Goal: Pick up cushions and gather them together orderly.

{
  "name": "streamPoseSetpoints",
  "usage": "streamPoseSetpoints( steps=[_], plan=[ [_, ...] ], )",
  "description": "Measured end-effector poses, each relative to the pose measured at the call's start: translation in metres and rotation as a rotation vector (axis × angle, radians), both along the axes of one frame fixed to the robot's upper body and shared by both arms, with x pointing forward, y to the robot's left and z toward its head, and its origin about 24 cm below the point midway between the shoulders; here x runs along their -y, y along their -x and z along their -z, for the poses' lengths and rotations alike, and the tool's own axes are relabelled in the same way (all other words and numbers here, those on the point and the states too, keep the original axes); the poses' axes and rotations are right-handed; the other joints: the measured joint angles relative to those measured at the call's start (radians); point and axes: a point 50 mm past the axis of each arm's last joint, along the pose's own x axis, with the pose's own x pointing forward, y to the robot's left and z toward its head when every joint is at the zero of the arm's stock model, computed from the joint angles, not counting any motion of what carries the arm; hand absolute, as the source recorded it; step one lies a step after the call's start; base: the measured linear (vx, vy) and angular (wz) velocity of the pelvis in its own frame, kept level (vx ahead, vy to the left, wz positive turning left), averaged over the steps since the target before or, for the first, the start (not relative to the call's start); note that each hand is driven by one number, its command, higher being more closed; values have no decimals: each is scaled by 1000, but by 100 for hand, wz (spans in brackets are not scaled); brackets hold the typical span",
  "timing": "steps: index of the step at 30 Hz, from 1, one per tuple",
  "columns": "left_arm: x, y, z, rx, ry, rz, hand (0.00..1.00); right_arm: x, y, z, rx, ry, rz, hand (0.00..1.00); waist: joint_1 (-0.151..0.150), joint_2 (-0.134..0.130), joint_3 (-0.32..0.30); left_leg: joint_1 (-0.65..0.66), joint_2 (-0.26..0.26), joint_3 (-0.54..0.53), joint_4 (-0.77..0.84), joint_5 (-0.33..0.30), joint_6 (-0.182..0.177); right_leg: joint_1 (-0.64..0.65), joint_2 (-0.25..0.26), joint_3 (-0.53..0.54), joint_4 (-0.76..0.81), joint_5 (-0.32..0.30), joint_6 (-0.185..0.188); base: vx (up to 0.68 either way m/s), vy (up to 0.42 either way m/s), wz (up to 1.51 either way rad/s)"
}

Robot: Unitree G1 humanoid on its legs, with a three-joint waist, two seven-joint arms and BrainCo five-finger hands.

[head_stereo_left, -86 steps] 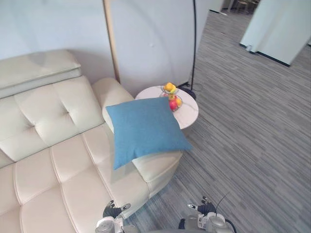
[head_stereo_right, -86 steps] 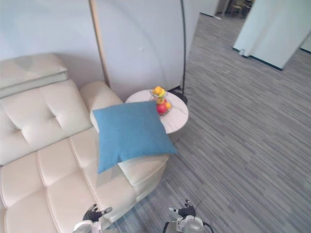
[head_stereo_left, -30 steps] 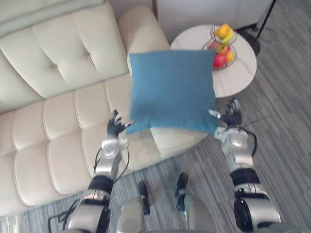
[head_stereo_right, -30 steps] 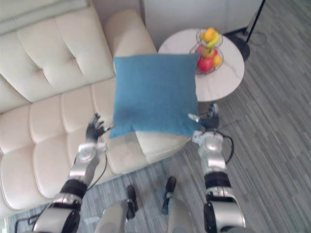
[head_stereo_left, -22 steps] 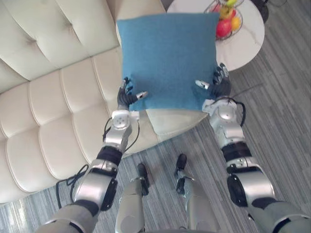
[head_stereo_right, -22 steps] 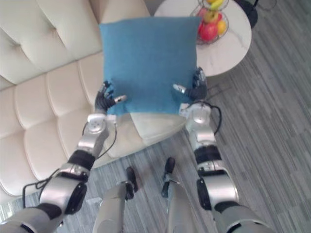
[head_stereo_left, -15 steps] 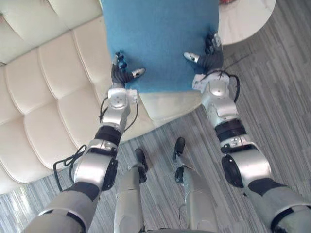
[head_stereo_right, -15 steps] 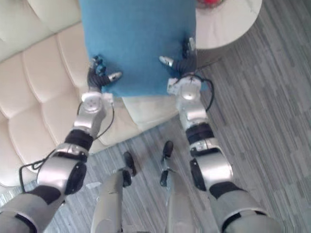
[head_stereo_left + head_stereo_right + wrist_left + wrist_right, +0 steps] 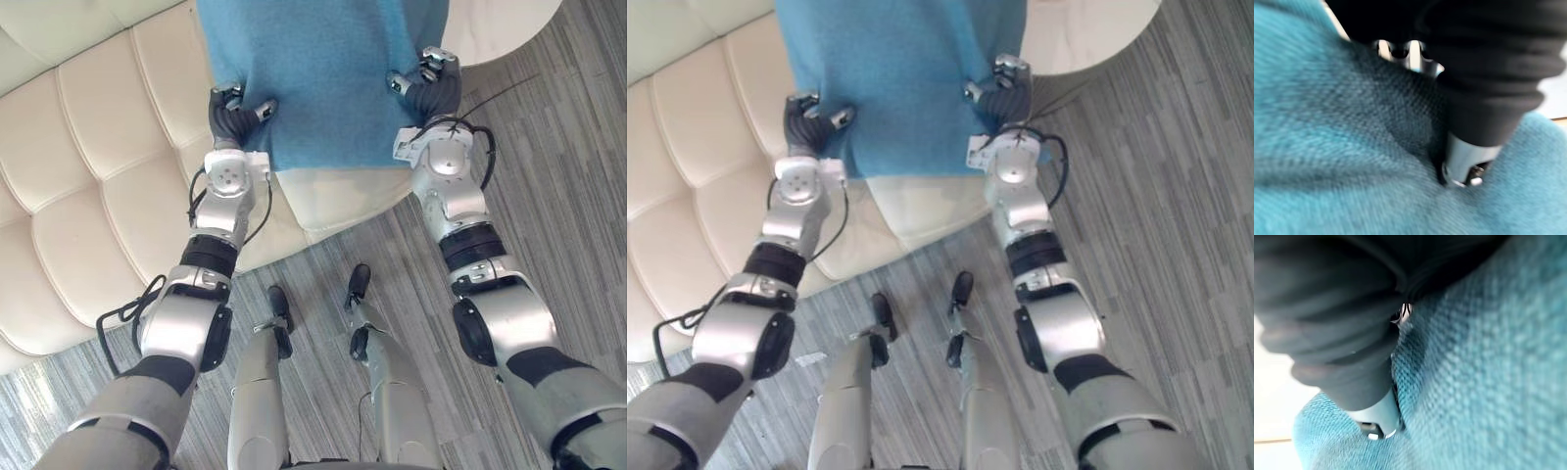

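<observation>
On your far left is the cream tufted sofa [image 9: 88, 176], running across to the middle of the scene. Your left hand [image 9: 232, 113] is at the near left corner of the blue cushion [image 9: 323, 69]: fingers curled at the cushion's left edge, thumb laid on top of the cloth, so it is pinching that corner. In the left wrist view the blue weave is bunched tight against the hand, touching it. The cushion spreads away from you over the sofa's right end. Its near edge runs straight between your two hands, with a strip of cream seat showing just nearer than it. I can't tell whether it is lifted off the seat or resting on it. Your right hand [image 9: 431, 88] is clamped on the near right corner, thumb on the top face and fingers curled round the right edge. Far right, beyond that hand, is the rim of a round white table [image 9: 500, 24], standing on the grey striped floor [image 9: 558, 196].
</observation>
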Motion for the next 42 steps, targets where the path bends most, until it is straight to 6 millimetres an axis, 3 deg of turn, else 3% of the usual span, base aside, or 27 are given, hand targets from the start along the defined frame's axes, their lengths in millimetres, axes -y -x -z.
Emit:
streamPoseSetpoints(
  steps=[2,7,8,13,18,22,26,32,33,35,37,39,40,41,42],
  plan=[
    [5,4,4,7,2,18,100,4,3,13,-14,-8,5,100,-2,0,2,34,-5,-3,-16,0,-1,28,-1,4,0,-9,8,72,-5,10],
    [20,32,45,-3,8,84,100,11,27,81,-125,-62,4,100,0,-1,2,197,-29,-4,-70,-4,-4,155,-20,7,41,-78,23,88,-2,13],
    [21,35,50,-6,15,86,100,11,30,87,-133,-67,2,100,0,-1,2,213,-30,-3,-73,-6,-5,168,-21,7,46,-86,23,105,-7,8],
    [25,81,99,-61,89,129,100,10,77,148,-239,-115,-35,100,5,-4,-12,374,-41,-9,-135,-20,-15,297,-26,0,69,-144,35,70,-9,9],
    [15,125,148,-190,147,106,100,2,117,194,-367,-122,-100,100,12,-7,-113,467,-54,0,-210,-14,-25,368,-20,-2,37,-158,38,104,15,-1],
    [7,159,173,-275,184,102,100,-3,144,209,-402,-68,-141,100,19,-6,-202,559,-60,-2,-282,-7,-34,455,-7,-7,-20,-158,38,133,28,2],
    [-4,186,183,-301,236,77,100,-11,158,216,-422,-32,-202,100,24,-7,-252,636,-64,-16,-313,-7,-34,548,0,-19,-63,-161,43,69,31,12],
    [-19,201,186,-307,278,22,100,-26,162,218,-423,-10,-272,100,49,-10,-267,589,-59,-89,-235,-24,-24,600,-2,-86,-96,-154,52,-30,11,39],
    [-20,201,185,-298,287,17,100,-26,162,218,-421,-9,-275,100,65,-8,-267,553,-50,-101,-191,-37,-22,600,-4,-110,-95,-154,52,-97,33,52],
    [-20,202,185,-295,300,8,100,-27,160,217,-417,-5,-277,100,77,-8,-267,520,-42,-115,-163,-59,-3,596,-13,-139,-91,-153,51,-126,84,46],
    [-21,202,186,-295,304,1,100,-27,151,216,-409,15,-281,100,77,-13,-268,463,11,-39,-38,-111,80,565,-63,-165,-67,-152,49,-120,192,30],
    [-21,202,188,-307,309,1,100,-27,145,221,-428,27,-277,100,69,-17,-266,451,47,-15,2,-110,85,554,-103,-166,-54,-146,57,-89,291,24],
    [-18,202,194,-330,322,6,100,-23,144,229,-462,39,-263,100,48,-17,-268,461,88,-11,4,-107,79,557,-164,-170,-56,-125,90,-79,416,32],
    [-17,202,196,-338,326,7,100,-21,144,231,-472,45,-260,100,41,-15,-270,461,99,-14,-2,-106,76,558,-183,-171,-58,-117,104,-77,577,54],
    [-14,202,201,-361,340,9,100,-16,145,238,-498,67,-251,100,20,-2,-281,463,120,-34,-36,-89,50,557,-219,-183,-67,-96,137,-36,574,55]
  ],
)
